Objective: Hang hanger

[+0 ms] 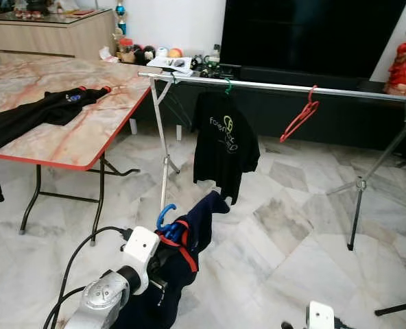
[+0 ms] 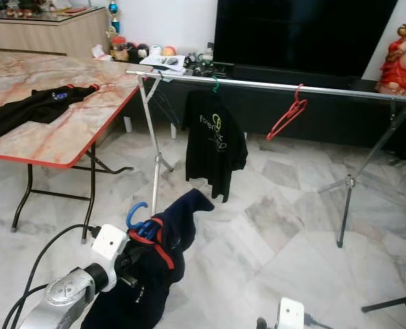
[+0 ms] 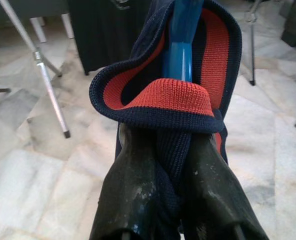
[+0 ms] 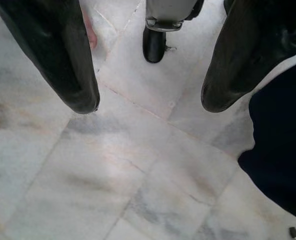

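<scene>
The left gripper (image 3: 170, 165) was clamped on the collar of a navy shirt (image 1: 182, 253) with red trim, low in front of the robot and well short of the rail (image 1: 278, 86). The shirt hung on a blue hanger (image 1: 166, 218), whose hook stuck up above the collar just past the fingers (image 3: 133, 195). The rail ran across the room on tripod legs; a black shirt (image 1: 223, 144) hung from it on a green hanger (image 1: 228, 86), and an empty red hanger (image 1: 300, 116) hung further to the right. A marble-topped table (image 1: 73, 130) stood to the left with a black garment (image 1: 45, 110) on it. The right gripper (image 4: 148, 100) hung over the marble floor (image 4: 113, 170), its fingers apart and holding nothing.
</scene>
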You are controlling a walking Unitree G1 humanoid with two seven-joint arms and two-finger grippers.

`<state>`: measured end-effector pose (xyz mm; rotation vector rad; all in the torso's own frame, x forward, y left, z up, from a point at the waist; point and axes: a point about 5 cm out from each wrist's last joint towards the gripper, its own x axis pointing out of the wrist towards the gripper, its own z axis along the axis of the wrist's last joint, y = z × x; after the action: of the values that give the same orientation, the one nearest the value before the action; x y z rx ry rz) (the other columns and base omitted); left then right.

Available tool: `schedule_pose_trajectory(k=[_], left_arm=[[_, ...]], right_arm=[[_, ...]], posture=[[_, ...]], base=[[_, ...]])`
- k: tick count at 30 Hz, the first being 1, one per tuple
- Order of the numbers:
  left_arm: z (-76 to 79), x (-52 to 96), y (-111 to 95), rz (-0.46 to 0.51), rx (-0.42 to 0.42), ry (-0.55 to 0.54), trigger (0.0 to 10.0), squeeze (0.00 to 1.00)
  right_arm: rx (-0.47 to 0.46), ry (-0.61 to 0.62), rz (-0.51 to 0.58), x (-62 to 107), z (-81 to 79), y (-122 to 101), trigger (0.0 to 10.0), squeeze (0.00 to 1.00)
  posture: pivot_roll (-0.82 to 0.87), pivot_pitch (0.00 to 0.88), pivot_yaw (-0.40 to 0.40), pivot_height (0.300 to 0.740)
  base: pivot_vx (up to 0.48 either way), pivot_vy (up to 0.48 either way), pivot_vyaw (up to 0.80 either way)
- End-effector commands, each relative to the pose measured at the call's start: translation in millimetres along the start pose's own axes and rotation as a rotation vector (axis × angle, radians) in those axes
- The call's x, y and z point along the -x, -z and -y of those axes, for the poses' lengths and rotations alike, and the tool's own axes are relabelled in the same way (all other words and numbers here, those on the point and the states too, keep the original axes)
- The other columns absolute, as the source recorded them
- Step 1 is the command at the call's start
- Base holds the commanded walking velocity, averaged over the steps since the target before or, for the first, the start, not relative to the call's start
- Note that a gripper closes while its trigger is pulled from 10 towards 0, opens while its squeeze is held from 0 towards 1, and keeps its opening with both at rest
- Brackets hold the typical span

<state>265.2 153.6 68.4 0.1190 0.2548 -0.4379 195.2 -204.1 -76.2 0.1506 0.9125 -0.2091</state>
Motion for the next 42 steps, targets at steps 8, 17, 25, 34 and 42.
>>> schedule_pose_trajectory(k=[8, 17, 25, 34, 42], left_arm=[[-10.5, 5.5, -3.7, 0.011, -0.011, -0.051, 10.0, 0.00], [-7.7, 5.5, -3.4, 0.006, -0.008, -0.048, 10.0, 0.00], [-8.9, 5.6, -3.3, -0.001, -0.009, -0.051, 10.0, 0.00], [-10.0, 5.8, -2.1, -0.015, -0.003, -0.058, 10.0, 0.00], [-13.2, 7.1, 2.6, -0.043, -0.017, -0.081, 10.0, 0.00]], right_arm=[[0.008, 0.028, -0.005, 1.0, 3.1, 4.3, 10.0, 0.00], [0.018, 0.020, -0.003, 0.5, 0.8, 2.4, 10.0, 0.00], [0.021, 0.012, -0.003, 0.2, -1.8, 1.8, 10.0, 0.00], [0.025, 0.013, -0.014, 0.9, -0.9, 5.5, 10.0, 0.00], [0.041, 0.006, -0.016, 0.7, -2.3, 5.1, 10.0, 0.00]], posture=[[0.18, 0.000, -0.031, 0.740], [0.18, 0.000, -0.034, 0.740], [0.18, 0.003, -0.033, 0.740], [0.18, 0.010, -0.032, 0.740], [0.18, 0.010, -0.033, 0.740]], base=[[0.375, 0.000, 0.00], [0.480, 0.000, 0.00], [0.480, 0.000, 0.00], [0.480, 0.000, 0.00], [0.240, 0.000, 0.00]])
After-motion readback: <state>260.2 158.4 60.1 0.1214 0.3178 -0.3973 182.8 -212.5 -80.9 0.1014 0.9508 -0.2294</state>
